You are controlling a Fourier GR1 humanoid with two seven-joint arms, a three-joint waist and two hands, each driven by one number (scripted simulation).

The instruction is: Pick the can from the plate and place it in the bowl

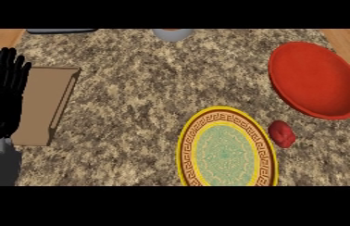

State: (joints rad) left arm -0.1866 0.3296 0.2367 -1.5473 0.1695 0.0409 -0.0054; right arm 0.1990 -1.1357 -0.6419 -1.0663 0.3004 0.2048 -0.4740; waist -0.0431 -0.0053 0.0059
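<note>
A round plate (228, 148) with a yellow rim, a brown patterned ring and a pale green middle lies at the lower centre-right, and nothing stands on it. A small red rounded thing (282, 133), perhaps the can, lies on the counter just off the plate's right rim, below the bowl. The large red bowl (311, 79) sits at the right edge and I see nothing in it. My left hand (12, 88) rests open at the left edge, fingers up, far from all three. My right hand does not show.
A flat brown wooden board (44, 104) lies at the left beside my left hand. A grey round object (172, 34) sits at the far edge, and a dark flat thing (61, 31) at the far left. The counter is speckled stone.
</note>
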